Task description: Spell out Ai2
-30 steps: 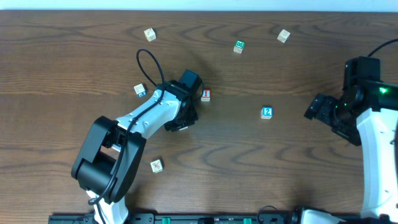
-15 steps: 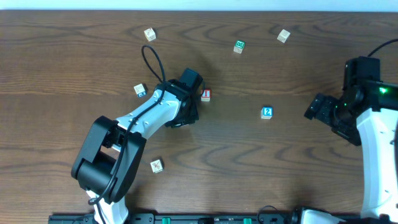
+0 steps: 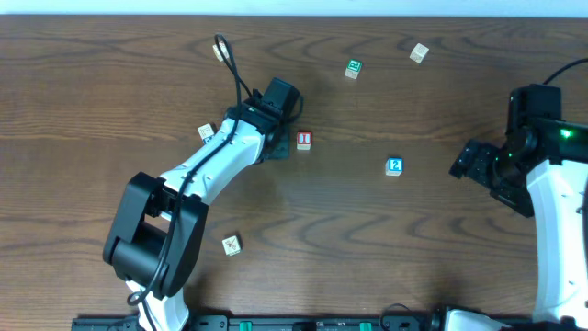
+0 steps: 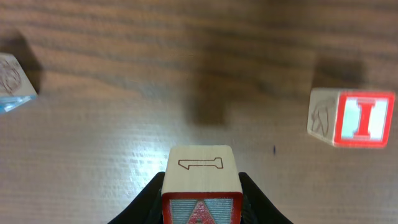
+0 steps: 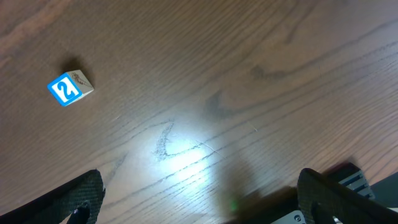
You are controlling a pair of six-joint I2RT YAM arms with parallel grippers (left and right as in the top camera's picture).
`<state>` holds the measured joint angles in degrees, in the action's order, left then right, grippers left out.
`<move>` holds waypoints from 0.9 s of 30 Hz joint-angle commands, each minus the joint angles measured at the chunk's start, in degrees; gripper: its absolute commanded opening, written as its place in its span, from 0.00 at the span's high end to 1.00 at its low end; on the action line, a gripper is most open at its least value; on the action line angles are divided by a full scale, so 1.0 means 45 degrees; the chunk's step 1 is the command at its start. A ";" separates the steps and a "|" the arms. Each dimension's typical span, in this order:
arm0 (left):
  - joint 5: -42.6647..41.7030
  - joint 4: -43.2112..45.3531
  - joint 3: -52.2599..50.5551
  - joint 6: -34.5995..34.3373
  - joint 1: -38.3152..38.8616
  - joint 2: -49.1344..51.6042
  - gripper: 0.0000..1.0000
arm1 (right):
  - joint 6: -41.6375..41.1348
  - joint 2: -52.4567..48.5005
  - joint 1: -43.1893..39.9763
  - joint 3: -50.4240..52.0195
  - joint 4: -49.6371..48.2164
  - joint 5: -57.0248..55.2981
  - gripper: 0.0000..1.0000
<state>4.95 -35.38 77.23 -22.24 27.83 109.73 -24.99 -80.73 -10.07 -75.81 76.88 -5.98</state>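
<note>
Red-lettered A cube [image 4: 201,186] sits clamped between left fingers [image 4: 144,202].

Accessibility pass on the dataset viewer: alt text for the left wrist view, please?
The left gripper is shut on a wooden cube with a red A, above a dark wooden table. A red I cube sits to the right; another cube shows at the left edge.

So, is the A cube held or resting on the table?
Held: the left fingers clamp the A cube on both sides, left wrist view.
</note>
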 commanded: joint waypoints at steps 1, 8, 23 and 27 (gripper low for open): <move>0.0296 0.0345 0.0374 0.0369 -0.0219 -0.0151 0.78 | 0.0049 0.0024 -0.0083 -0.0136 0.0024 -0.0044 0.01; 0.0185 0.0923 0.0554 0.0466 -0.0277 -0.0146 0.83 | 0.0049 0.0024 -0.0083 -0.0136 0.0049 -0.0044 0.01; -0.0160 -0.0214 0.3458 0.0957 -0.0607 0.1681 0.85 | 0.0039 0.0024 -0.0083 -0.0136 0.0019 -0.0044 0.01; -0.0398 -0.0903 0.3453 0.0952 -0.0612 0.1787 0.86 | 0.0039 0.0024 -0.0083 -0.0136 0.0005 -0.0044 0.01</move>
<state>3.99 -38.48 91.74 -19.09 25.21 117.71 -24.99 -80.73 -10.07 -75.81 76.90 -5.98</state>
